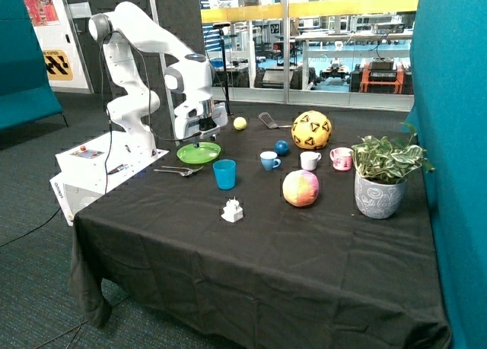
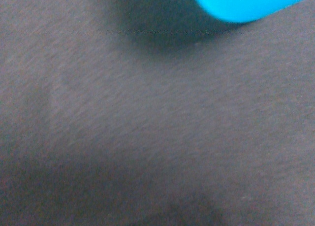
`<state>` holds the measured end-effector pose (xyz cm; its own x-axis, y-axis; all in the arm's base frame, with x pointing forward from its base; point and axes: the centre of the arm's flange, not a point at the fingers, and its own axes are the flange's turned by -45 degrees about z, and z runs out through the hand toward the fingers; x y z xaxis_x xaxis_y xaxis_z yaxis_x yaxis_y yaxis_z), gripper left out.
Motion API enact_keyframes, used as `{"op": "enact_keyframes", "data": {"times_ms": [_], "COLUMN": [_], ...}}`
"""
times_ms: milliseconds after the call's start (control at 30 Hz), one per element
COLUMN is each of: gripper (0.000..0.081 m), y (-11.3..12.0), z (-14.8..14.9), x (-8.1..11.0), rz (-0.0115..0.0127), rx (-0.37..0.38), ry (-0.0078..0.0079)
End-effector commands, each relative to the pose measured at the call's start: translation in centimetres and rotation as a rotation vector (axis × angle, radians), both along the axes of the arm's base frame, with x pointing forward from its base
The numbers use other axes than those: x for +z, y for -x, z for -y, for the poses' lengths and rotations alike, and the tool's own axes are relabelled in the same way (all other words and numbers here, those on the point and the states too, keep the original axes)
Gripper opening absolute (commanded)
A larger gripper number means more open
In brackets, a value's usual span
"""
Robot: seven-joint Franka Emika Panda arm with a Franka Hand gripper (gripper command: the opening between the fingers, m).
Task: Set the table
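The table [image 1: 251,265] wears a creased black cloth. Near its edge by the robot base lies a green plate [image 1: 198,153], and my gripper [image 1: 199,140] hangs just over it. Cutlery [image 1: 179,170] lies on the cloth beside the plate. A blue cup [image 1: 224,173] stands upright a little nearer the camera. The wrist view holds only black cloth [image 2: 147,132] and the rim of a bright blue object [image 2: 251,2], likely that cup.
Further along stand a small blue-and-white cup [image 1: 269,160], white cup [image 1: 310,160], pink cup [image 1: 342,158], blue ball [image 1: 281,147], yellow football [image 1: 311,130], pink-yellow ball [image 1: 301,188], potted plant [image 1: 380,185], spatula [image 1: 268,121] and a small white object [image 1: 233,210].
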<state>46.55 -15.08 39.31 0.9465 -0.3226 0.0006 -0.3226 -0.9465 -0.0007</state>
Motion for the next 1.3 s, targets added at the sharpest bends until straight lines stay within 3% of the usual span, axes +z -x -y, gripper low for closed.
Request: {"op": "enact_keyframes", "data": {"times_ms": [0, 567, 1267], "gripper": [0.0609, 0.0591, 0.0564], "y": [-0.2, -0.8, -5.2], "z": [3.4, 5.4, 5.2], "x": [0.6, -0.4, -1.0], "rz": [-0.0008, -0.0008, -0.0008], "rx": [-0.129, -0.153, -0.145], "ry": [0.0005, 0.0004, 0.0004]}}
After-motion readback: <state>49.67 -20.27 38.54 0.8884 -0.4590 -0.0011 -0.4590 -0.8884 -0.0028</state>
